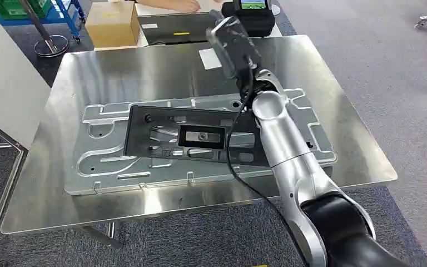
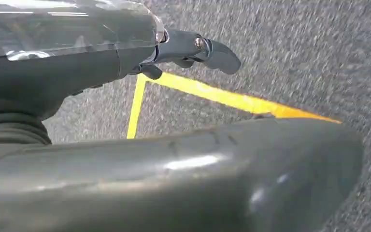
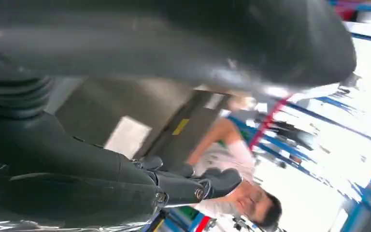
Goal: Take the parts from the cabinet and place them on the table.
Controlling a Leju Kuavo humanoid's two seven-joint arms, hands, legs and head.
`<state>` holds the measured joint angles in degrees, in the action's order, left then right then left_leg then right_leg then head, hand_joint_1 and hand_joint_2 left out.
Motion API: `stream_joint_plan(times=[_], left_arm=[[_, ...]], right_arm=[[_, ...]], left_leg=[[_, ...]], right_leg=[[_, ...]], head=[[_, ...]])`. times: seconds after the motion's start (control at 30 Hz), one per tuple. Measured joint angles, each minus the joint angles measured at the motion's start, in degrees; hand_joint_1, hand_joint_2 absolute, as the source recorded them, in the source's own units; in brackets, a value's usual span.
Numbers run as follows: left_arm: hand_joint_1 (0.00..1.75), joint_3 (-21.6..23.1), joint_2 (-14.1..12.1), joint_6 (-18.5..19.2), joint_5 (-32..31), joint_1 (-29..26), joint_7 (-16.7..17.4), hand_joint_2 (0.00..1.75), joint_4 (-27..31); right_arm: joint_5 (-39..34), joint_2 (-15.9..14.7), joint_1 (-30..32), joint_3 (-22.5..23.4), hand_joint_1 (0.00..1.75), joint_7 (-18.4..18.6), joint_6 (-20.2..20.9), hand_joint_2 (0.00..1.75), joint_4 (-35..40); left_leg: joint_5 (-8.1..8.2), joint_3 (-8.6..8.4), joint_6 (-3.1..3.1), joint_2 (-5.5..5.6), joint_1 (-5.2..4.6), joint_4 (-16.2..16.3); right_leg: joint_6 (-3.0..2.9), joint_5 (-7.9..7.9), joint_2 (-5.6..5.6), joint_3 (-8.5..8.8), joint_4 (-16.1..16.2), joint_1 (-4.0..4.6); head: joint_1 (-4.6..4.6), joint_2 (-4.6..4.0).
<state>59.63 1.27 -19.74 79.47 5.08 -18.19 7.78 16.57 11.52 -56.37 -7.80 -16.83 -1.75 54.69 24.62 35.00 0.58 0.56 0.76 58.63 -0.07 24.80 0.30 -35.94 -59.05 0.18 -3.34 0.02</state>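
Observation:
A black rectangular frame part [image 1: 192, 136] lies flat on a large silver stamped plate [image 1: 105, 150] in the middle of the steel table [image 1: 117, 67]. My right arm reaches over the frame's right end. My right hand [image 1: 231, 39] is lifted above the table's far side, beyond both parts, touching neither. In the right wrist view the right hand [image 3: 174, 186] has its thumb and fingers apart with nothing between them. My left hand [image 2: 188, 50] hangs over grey carpet, fingers spread and holding nothing.
Behind the table stand a cardboard box [image 1: 113, 23], a grey metal case [image 1: 172, 25] and a black device [image 1: 250, 14]. A person's arm [image 1: 172, 4] rests on the case. A white cabinet [image 1: 5, 78] stands at the left. Yellow floor tape [image 2: 212, 94] runs under my left hand.

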Motion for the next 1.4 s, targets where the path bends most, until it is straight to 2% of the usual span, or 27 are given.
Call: stream_joint_plan(times=[0.03,0.07,0.2,0.27,0.33,0.37,0.4,0.5,0.53,0.6,0.67,0.73,0.77,0.83,0.87,0.9,1.0,1.03,1.07,1.1,1.17,1.2,1.23,1.27,1.33,1.37,1.4], left_arm=[[0.00,0.0,0.0,0.1,0.2,0.0,-0.2,0.00,0.0],[0.00,0.0,0.0,0.1,0.2,0.0,-0.3,0.00,0.0],[0.00,0.0,0.0,1.1,0.7,-0.4,-1.1,0.00,0.0],[0.00,0.0,0.0,1.9,1.0,-0.5,-1.8,0.00,0.0],[0.00,0.0,0.0,2.4,1.2,-0.7,-2.2,0.00,0.0],[0.00,0.0,0.0,2.5,1.5,-0.7,-2.5,0.00,0.0],[0.00,0.0,0.0,2.5,1.6,-0.8,-2.7,0.00,0.0],[0.00,0.0,0.1,2.6,1.9,-0.8,-2.9,0.00,0.0],[0.00,0.0,0.1,2.6,2.0,-0.7,-2.9,0.00,0.0],[0.00,0.0,0.2,2.6,2.2,-0.5,-3.0,0.00,0.0],[0.00,0.0,0.2,2.7,2.4,-0.6,-3.1,0.00,0.0],[0.00,0.0,0.2,2.8,2.8,-0.7,-3.2,0.00,0.0],[0.00,0.0,0.2,2.8,2.9,-0.7,-3.4,0.00,0.0],[0.00,0.0,0.3,2.9,3.5,-0.6,-3.6,0.00,0.0],[0.00,0.0,0.4,3.0,3.8,-0.6,-3.6,0.00,0.0],[0.00,0.0,0.5,3.0,3.8,-0.7,-3.6,0.00,0.0],[0.00,-0.3,0.7,3.0,4.0,-1.0,-3.8,0.00,0.0],[0.00,-0.3,0.7,3.0,4.1,-1.3,-3.9,0.00,0.0],[0.00,-0.3,0.7,3.0,4.1,-1.2,-4.1,0.00,0.0],[0.00,-0.3,0.7,3.0,4.1,-1.2,-4.1,0.00,0.0],[0.00,-0.3,0.7,3.1,4.1,-1.2,-4.1,0.00,0.0],[0.00,-0.3,0.7,3.2,4.1,-1.1,-4.2,0.00,0.0],[0.00,-0.3,0.7,3.3,4.1,-1.1,-4.2,0.00,0.0],[0.00,-0.3,0.7,3.3,4.1,-1.0,-4.3,0.00,0.0],[0.00,-0.3,0.7,3.3,4.1,-1.0,-4.5,0.00,0.0],[0.00,-0.3,0.7,3.3,4.2,-0.8,-4.5,0.00,0.0],[0.00,-0.3,0.7,3.3,4.2,-0.7,-4.6,0.00,0.0]], right_arm=[[-3.3,-0.2,0.0,0.0,0.00,1.1,0.0,0.00,2.2],[-5.4,-0.4,0.0,0.1,0.00,2.3,-0.2,0.00,3.9],[-13.2,-3.7,0.3,0.0,0.00,7.4,-3.6,0.00,14.0],[-15.1,-6.8,2.0,0.0,0.00,7.9,-6.0,0.00,18.7],[-16.4,-10.1,4.4,0.1,0.00,7.3,-7.3,0.00,22.8],[-16.5,-11.9,6.3,0.1,0.00,6.3,-7.9,0.00,25.1],[-16.5,-13.3,8.6,0.2,0.00,5.4,-8.3,0.00,27.3],[-16.4,-16.4,14.9,0.4,0.00,3.9,-8.8,0.00,31.9],[-16.4,-17.3,16.2,0.5,0.00,3.9,-8.9,0.00,32.9],[-15.9,-18.9,19.4,1.1,0.00,3.4,-9.6,0.00,35.8],[-15.9,-20.2,23.5,2.1,0.00,2.3,-9.7,0.00,38.1],[-15.9,-21.0,27.0,2.8,0.00,1.6,-9.7,0.00,39.7],[-15.8,-21.3,28.5,3.1,0.00,1.3,-9.8,0.00,40.6],[-15.0,-22.1,32.8,4.5,0.00,-0.3,-10.5,0.00,43.2],[-14.6,-22.4,35.0,5.4,0.00,-1.2,-10.6,0.00,44.4],[-14.6,-22.6,36.8,6.2,0.00,-2.1,-10.6,0.00,45.4],[-14.3,-23.1,46.3,10.0,0.00,-6.6,-10.3,0.00,49.4],[-13.0,-22.9,48.9,10.9,0.00,-7.8,-10.5,0.00,50.2],[-11.5,-22.7,51.2,11.7,0.00,-8.6,-10.7,0.00,51.1],[-10.6,-22.4,53.1,12.3,0.00,-9.0,-10.8,0.00,51.9],[-8.7,-22.0,55.9,13.1,0.00,-9.1,-11.6,0.00,53.3],[-8.0,-21.7,57.4,13.6,0.00,-9.0,-11.9,0.00,53.9],[-7.7,-21.4,58.9,14.1,0.00,-9.0,-12.1,0.00,54.4],[-7.5,-20.9,60.6,14.7,0.00,-9.2,-12.2,0.00,54.9],[-6.7,-19.4,64.3,16.0,0.00,-10.1,-12.2,0.00,55.8],[-6.0,-18.6,65.7,16.7,0.00,-10.5,-12.1,0.00,56.1],[-5.4,-17.7,67.0,17.4,0.00,-10.8,-12.0,0.00,56.3]], left_leg=[[0.48,0.29,0.34,-0.07,-0.14,0.2],[1.56,0.64,0.62,-0.28,-0.09,1.5],[8.64,7.04,1.13,-0.27,0.12,16.3],[6.79,6.69,1.08,-0.28,0.14,15.7],[1.11,1.74,0.81,-0.29,0.21,5.8],[0.54,0.16,0.63,-0.20,0.26,1.9],[0.73,-0.52,0.46,-0.11,-0.10,1.2],[0.66,-0.18,-0.40,0.05,-0.26,1.2],[0.16,-0.13,-1.15,-0.18,-0.08,0.5],[-0.56,0.10,-2.18,-0.39,0.02,0.1],[-1.05,0.79,-2.53,-0.26,-0.13,0.1],[-1.74,1.77,-2.51,-0.26,-0.24,0.2],[-2.06,2.21,-2.44,-0.27,-0.29,0.2],[-2.74,2.89,-2.24,-0.22,-0.32,0.2],[-3.02,3.02,-2.07,-0.14,-0.32,0.2],[-3.35,3.23,-1.70,-0.06,-0.52,0.2],[-4.79,2.85,-0.70,0.16,-0.15,-0.9],[-5.16,3.05,-0.20,0.46,-0.62,-1.2],[-3.34,3.48,0.04,0.22,-0.39,-0.5],[0.37,4.49,0.29,-0.03,-0.38,2.2],[7.13,6.23,0.87,-0.12,-0.09,10.7],[8.80,6.75,1.14,-0.14,-0.08,14.8],[8.44,6.52,1.30,-0.16,-0.07,17.2],[6.60,5.13,1.43,-0.21,-0.07,17.0],[2.75,-1.04,1.40,-0.90,-0.07,9.9],[2.93,-4.96,1.13,-2.21,-0.11,4.9],[4.83,-8.46,0.91,-3.77,-0.59,-0.4]], right_leg=[[-0.51,-0.40,-0.12,0.42,0.8,-0.94],[-0.60,-0.49,-0.09,0.60,1.1,-0.80],[-0.98,-0.58,-0.47,0.63,0.8,-0.75],[-0.86,-0.49,-0.51,0.63,0.6,-0.76],[-0.42,-0.20,-0.42,0.67,0.2,-0.89],[-0.10,0.00,-0.41,0.62,0.1,-0.89],[0.19,-0.02,-0.32,0.33,-0.2,-0.40],[1.28,-0.73,-0.31,0.01,-0.1,-0.60],[1.60,-0.75,-0.14,-0.18,-0.1,-0.59],[2.09,3.59,-0.18,-1.06,-3.5,-0.85],[2.48,8.96,-0.19,-3.69,-12.0,-0.95],[2.59,10.57,-0.20,-4.41,-16.2,-0.94],[2.51,9.37,-0.21,-2.95,-14.5,-0.94],[2.01,5.17,-0.23,3.63,-5.1,-0.89],[1.60,4.75,-0.25,6.76,-0.3,-0.81],[1.46,5.83,-0.28,7.74,2.1,-0.25],[0.89,4.21,-0.35,7.45,2.1,0.16],[0.40,3.40,-0.58,7.16,2.8,-0.26],[-0.03,2.58,-0.94,6.55,3.1,-0.63],[-0.68,2.07,-1.12,5.75,3.1,-0.77],[-0.91,1.07,-1.33,4.47,3.0,-0.72],[-0.90,0.55,-1.65,3.73,2.9,-0.67],[-0.85,0.12,-2.09,2.99,2.7,-0.65],[-0.76,-0.24,-2.61,2.25,2.4,-0.65],[-0.47,-0.79,-3.69,0.83,1.7,-0.67],[-0.25,-1.00,-4.14,0.48,1.3,-0.62],[-0.02,-1.15,-4.53,0.19,1.0,-0.34]], head=[[-0.02,0.00],[0.02,0.00],[-0.04,0.00],[-0.04,0.00],[-0.04,0.00],[-0.04,0.00],[-0.04,0.00],[0.04,0.00],[0.00,0.00],[0.04,0.00],[0.04,0.00],[0.04,0.00],[0.04,0.00],[0.04,0.00],[0.04,0.00],[0.04,0.00],[0.04,0.00],[0.07,0.00],[0.04,0.00],[0.02,0.00],[0.02,0.00],[0.02,0.00],[0.02,0.00],[0.02,0.00],[0.02,0.00],[0.02,0.00],[0.02,0.00]])
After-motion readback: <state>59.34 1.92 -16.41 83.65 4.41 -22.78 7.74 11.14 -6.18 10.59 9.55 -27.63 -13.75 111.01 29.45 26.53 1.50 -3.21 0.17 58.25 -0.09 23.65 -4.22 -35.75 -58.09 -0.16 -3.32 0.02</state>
